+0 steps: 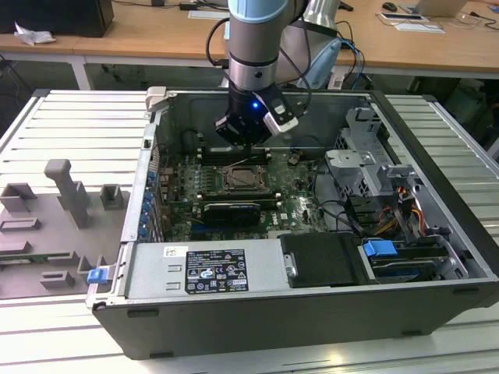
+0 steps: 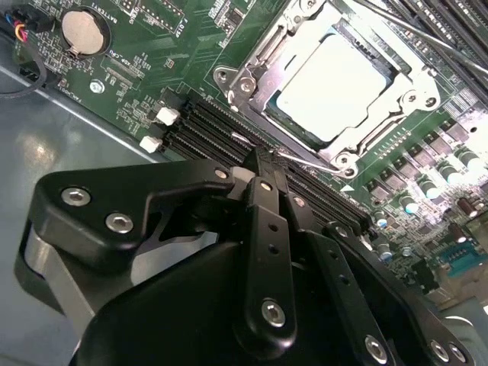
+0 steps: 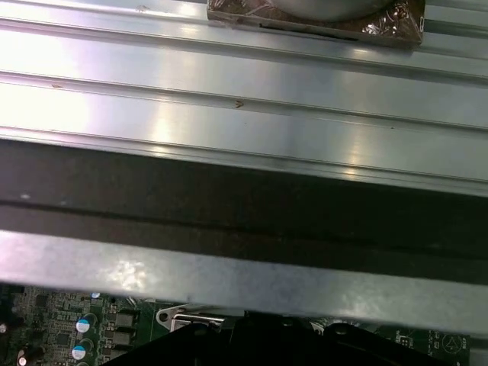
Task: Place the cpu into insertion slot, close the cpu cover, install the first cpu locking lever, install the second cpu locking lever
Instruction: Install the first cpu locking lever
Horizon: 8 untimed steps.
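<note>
In the exterior view, the gripper (image 1: 248, 139) hangs from the arm in the upper middle of the frame, inside an open computer case (image 1: 257, 327) that lies on a ribbed metal bench (image 1: 70, 132). Just below the gripper in the frame sits the insertion slot (image 1: 247, 179), on the green motherboard (image 1: 292, 206). At the frame's left, grey blocks (image 1: 70, 191) stand on the bench. Wooden desks (image 1: 156, 31) run across the top.

In the second wrist view, the cpu (image 2: 335, 80) lies in the insertion slot (image 2: 263, 49) at the upper right of the frame, its pale face showing through the cut-out of the cpu cover (image 2: 396, 72), which lies flat around it. The gripper (image 2: 261, 162) fills the lower half of the frame, its black fingers (image 2: 267, 221) drawn together, with the tips just beside the slot's near edge, by a thin metal lever (image 2: 305, 158). Whether they pinch that lever I cannot tell.

In the first wrist view, the ribbed bench (image 3: 244, 99) crosses the upper half, the case wall (image 3: 244, 286) runs below, and motherboard (image 3: 69, 328) peeks at lower left.
</note>
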Tool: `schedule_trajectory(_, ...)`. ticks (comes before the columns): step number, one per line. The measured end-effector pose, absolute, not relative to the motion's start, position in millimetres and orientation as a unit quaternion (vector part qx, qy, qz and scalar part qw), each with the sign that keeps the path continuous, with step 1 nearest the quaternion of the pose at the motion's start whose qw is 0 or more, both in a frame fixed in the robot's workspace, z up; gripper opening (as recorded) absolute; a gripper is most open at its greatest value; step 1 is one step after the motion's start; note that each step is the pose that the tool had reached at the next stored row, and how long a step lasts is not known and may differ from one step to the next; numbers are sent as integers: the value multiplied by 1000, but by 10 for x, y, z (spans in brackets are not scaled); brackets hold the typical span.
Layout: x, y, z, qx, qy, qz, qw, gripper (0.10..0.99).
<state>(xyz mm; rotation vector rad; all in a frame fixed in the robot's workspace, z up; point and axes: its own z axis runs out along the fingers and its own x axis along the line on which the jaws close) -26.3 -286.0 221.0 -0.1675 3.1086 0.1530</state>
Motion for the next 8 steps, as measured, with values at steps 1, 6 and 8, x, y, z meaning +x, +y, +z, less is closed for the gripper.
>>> schedule_trajectory(1,-260,-2860,2205,-54,997,49,12,106)
schedule_trajectory(6,-258,-2860,2201,-54,997,49,12,106)
schedule_trajectory(8,-258,-2860,2200,-54,997,49,12,106)
